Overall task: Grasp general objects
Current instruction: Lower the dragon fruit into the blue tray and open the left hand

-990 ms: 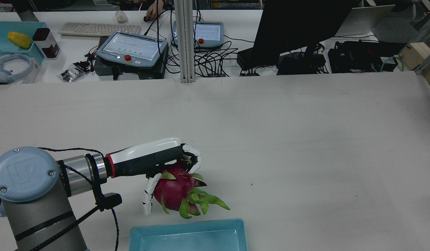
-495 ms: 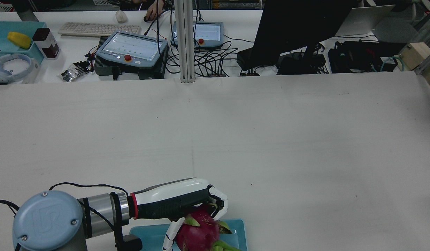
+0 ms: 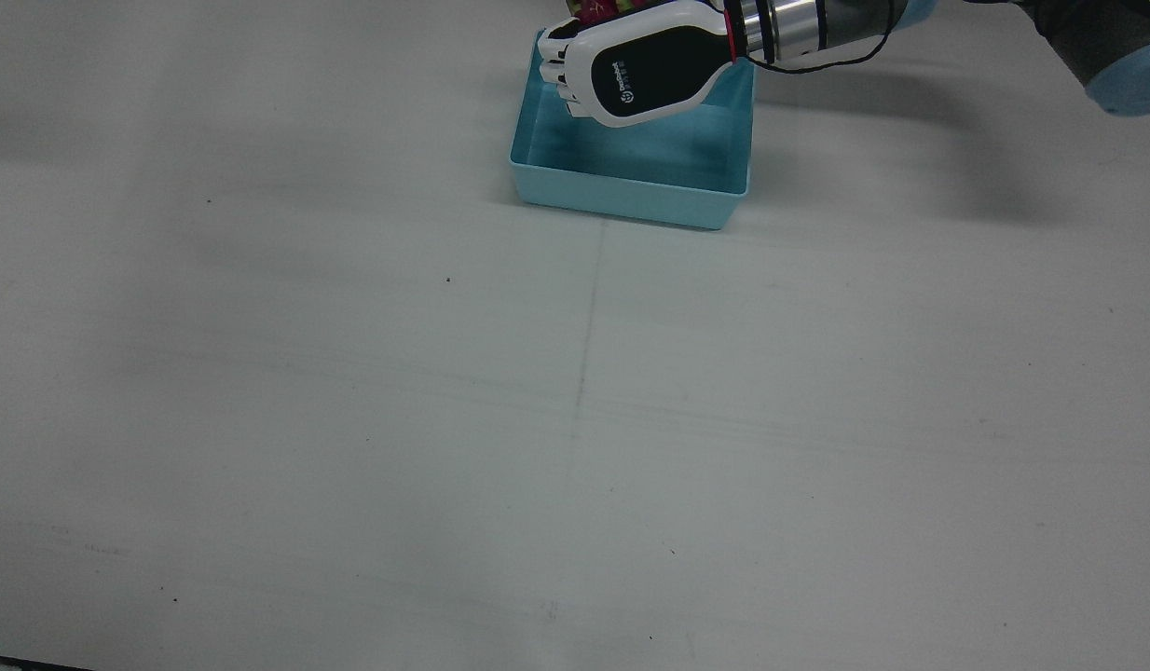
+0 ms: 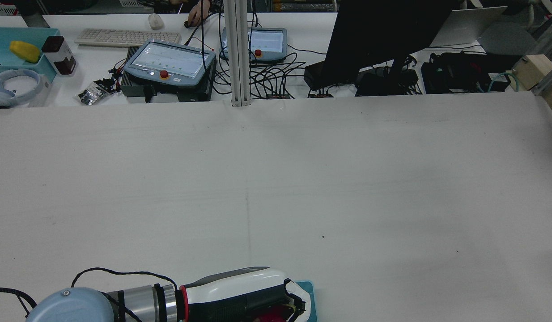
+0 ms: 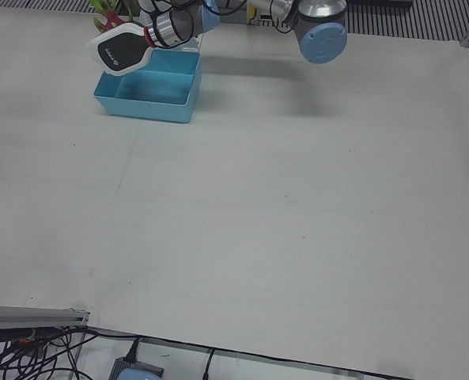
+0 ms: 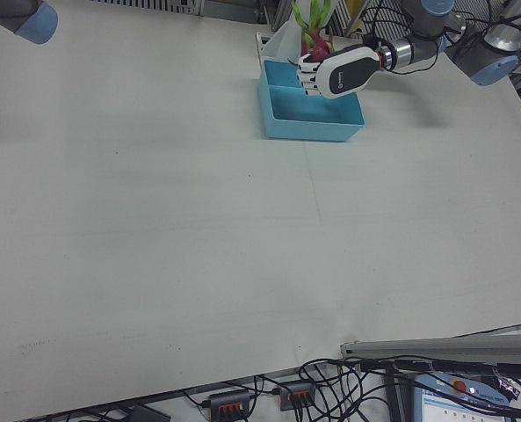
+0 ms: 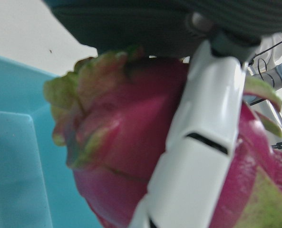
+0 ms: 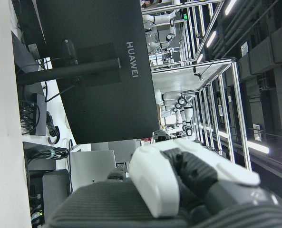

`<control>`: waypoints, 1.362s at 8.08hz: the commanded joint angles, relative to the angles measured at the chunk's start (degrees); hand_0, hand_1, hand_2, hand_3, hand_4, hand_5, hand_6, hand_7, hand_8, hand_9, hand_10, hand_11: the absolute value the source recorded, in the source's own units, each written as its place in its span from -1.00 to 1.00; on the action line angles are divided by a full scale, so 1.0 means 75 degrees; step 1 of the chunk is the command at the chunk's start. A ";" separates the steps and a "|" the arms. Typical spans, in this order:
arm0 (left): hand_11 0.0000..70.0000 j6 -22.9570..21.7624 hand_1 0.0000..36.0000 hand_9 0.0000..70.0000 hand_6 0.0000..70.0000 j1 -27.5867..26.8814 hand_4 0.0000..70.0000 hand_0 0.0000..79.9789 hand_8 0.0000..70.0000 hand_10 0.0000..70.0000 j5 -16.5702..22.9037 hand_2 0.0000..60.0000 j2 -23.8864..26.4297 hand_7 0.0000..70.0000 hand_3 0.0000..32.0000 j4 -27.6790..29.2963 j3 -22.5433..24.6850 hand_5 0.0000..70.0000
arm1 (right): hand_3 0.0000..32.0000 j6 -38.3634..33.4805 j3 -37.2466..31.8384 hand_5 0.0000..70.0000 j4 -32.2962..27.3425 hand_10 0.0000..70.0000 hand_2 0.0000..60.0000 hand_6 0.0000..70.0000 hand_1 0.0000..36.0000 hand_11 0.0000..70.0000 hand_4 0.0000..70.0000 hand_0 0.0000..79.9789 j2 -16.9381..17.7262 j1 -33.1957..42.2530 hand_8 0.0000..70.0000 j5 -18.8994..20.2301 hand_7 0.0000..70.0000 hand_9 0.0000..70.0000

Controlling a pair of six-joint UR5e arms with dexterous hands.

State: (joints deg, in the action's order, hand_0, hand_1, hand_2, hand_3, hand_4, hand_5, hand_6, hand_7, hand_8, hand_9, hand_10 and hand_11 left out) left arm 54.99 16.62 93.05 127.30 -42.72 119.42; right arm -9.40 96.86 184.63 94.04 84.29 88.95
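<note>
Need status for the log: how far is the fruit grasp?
Done: the left hand is shut on the dragon fruit, lifted clear of the table. In hand: it hangs over the blue tray. Left: lowering and release; the tray holds nothing yet.

A robotics lab — teach pendants (image 4: pixel 170 61), tangled cables (image 4: pixel 262 76), aluminium framing (image 8: pixel 212 95) behind.

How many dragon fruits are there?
1. The dragon fruit is held in the left hand, above the blue bin at the robot's edge of the table. It is mostly hidden behind the hand in the wider views.
</note>
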 commanded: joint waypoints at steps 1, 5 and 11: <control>-0.29 0.0040 -0.15 -0.04 -0.29 -0.0282 -0.61 0.21 -0.10 -0.53 -0.0242 0.43 -0.0064 0.25 -1.00 -0.0198 0.0131 1.00 | -1.00 0.0000 0.0000 -1.00 -0.0008 -1.00 -1.00 -1.00 -1.00 -1.00 -1.00 -1.00 0.0000 0.0000 -1.00 0.0000 -1.00 -1.00; -0.35 0.0028 -0.49 -0.24 -0.55 -0.0271 -0.91 0.14 -0.28 -0.57 -0.0442 -0.04 -0.0075 -0.07 -1.00 -0.0338 0.0038 1.00 | -1.00 0.0000 0.0000 -1.00 -0.0008 -1.00 -1.00 -1.00 -1.00 -1.00 -1.00 -1.00 0.0000 0.0000 -1.00 0.0000 -1.00 -1.00; -0.33 0.0028 -0.26 -0.26 -0.52 -0.0189 -0.98 0.17 -0.27 -0.56 -0.0442 0.27 -0.0087 0.05 -0.99 -0.0608 0.0108 1.00 | -1.00 0.0000 -0.0012 -1.00 -0.0008 -1.00 -1.00 -1.00 -1.00 -1.00 -1.00 -1.00 0.0000 -0.0012 -1.00 0.0000 -1.00 -1.00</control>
State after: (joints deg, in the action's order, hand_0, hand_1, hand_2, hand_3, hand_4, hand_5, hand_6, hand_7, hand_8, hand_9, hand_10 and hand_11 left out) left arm 55.20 14.91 89.74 126.74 -46.56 119.84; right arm -9.40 96.79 184.57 94.04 84.26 88.95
